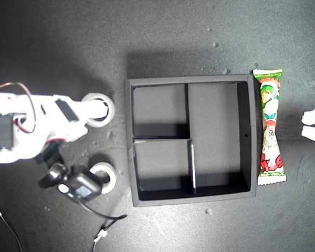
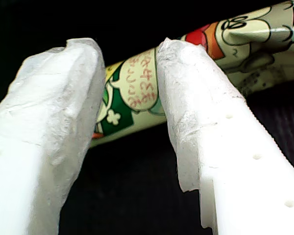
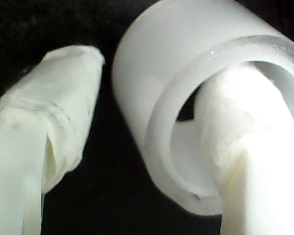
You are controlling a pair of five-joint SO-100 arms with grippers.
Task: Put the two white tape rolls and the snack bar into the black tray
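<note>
Glossy printed snack bar [image 1: 270, 127] wrapper; matte black tray [image 1: 250, 136]; smooth white tape roll [image 3: 186, 98].

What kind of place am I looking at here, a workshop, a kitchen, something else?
Most likely a small robotics test bench, not a kitchen. A dark mat covers the surface, a white hobby-style robot arm with exposed wires reaches over it, and only a few practice items are laid out: a black tray, tape rolls and a snack bar.

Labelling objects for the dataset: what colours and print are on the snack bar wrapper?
Green, white and red with cartoon print, on the snack bar; clearest in the exterior view.
</note>
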